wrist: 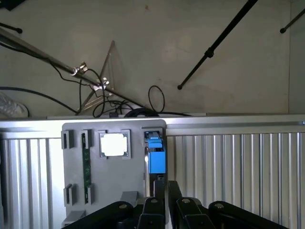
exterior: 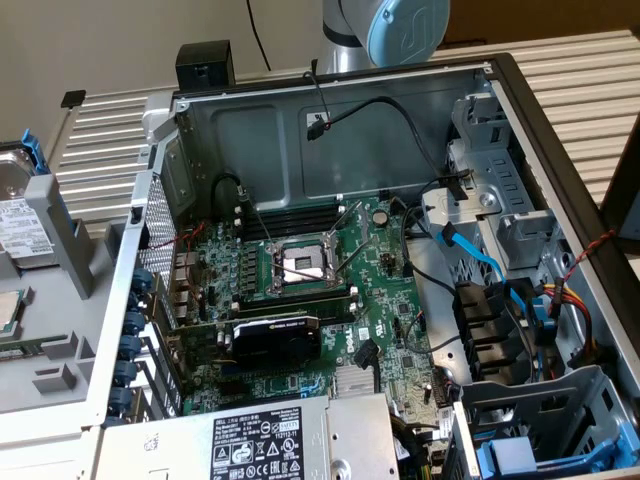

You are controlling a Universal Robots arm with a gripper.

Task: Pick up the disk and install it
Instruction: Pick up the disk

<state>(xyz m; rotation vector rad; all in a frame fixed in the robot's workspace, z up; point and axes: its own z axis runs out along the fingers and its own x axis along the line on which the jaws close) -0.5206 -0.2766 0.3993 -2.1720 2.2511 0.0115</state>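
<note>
You look into the open computer case (exterior: pixel 300 130), with the grey power supply box (exterior: pixel 270 440) at its near edge in the exterior view. The arm (exterior: pixel 400 25) stands behind the far wall of the case. In front of your gripper (wrist: pixel 165 185) is the grey holder (wrist: pixel 114 176). The gripper fingers are close together and hold nothing. The disk (wrist: pixel 156 157) stands on edge in a slot of this holder, just ahead of the fingertips. Beside it, further from the gripper, sit a green memory stick (wrist: pixel 86 162) and a silver processor chip (wrist: pixel 113 144).
</note>
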